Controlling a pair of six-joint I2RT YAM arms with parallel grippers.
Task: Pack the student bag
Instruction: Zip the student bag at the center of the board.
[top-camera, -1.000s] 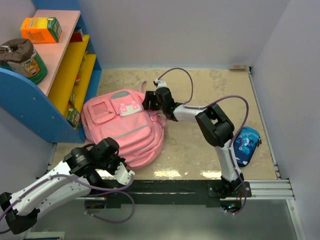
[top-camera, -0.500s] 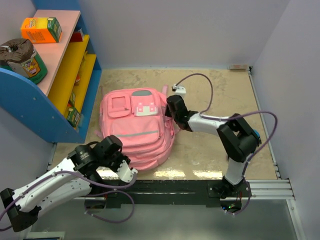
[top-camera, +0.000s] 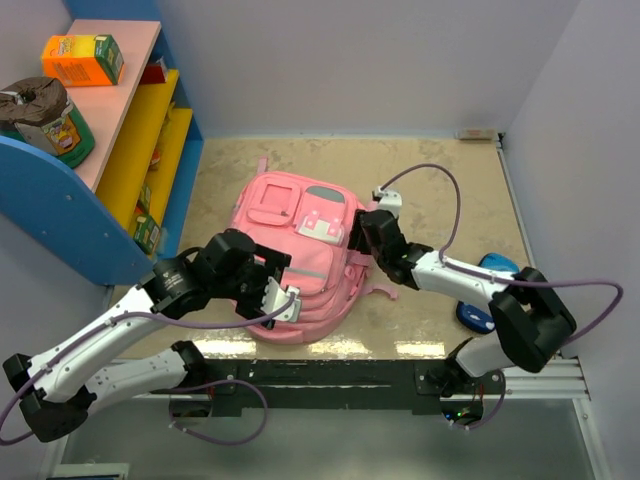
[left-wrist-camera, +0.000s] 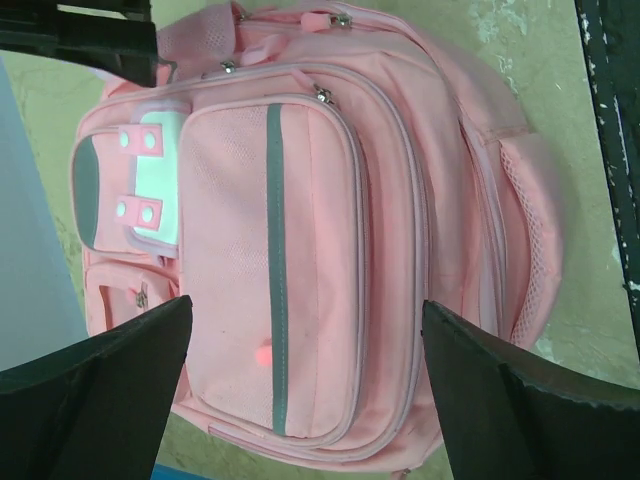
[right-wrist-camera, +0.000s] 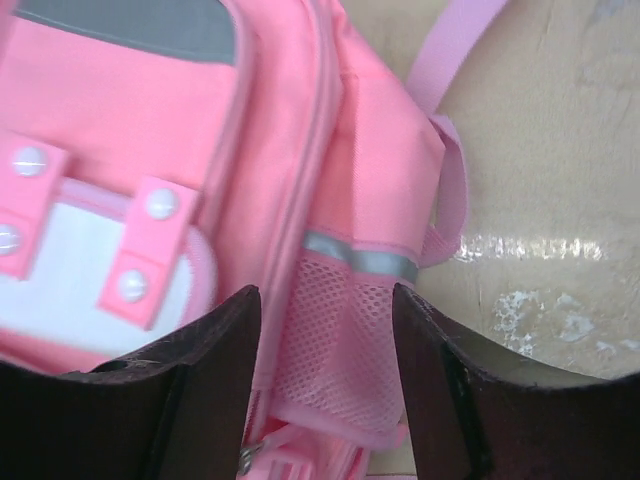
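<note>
The beige marbled table (top-camera: 440, 190) carries a blue and yellow wooden shelf (top-camera: 60, 215) at the left. It holds an orange carton (top-camera: 82, 58) and a round printed tin (top-camera: 42, 118) on top, with small boxes in its yellow bays.

The large soft pink fabric student bag (top-camera: 300, 240) lies flat, front up, in the middle of the table between both arms. Its zips look closed, so nothing inside shows. It will likely sag and slide when pulled, so a strap or a zip pull (left-wrist-camera: 322, 95) seems the firmest hold.

The left gripper (top-camera: 282, 297) hangs over its near end, spread wide and empty. The right gripper (top-camera: 362, 238) straddles the mesh side pocket (right-wrist-camera: 335, 340), parted, apparently clamping nothing.

A small blue patterned pouch (top-camera: 492, 268) lies beyond, partly hidden by the right arm.
</note>
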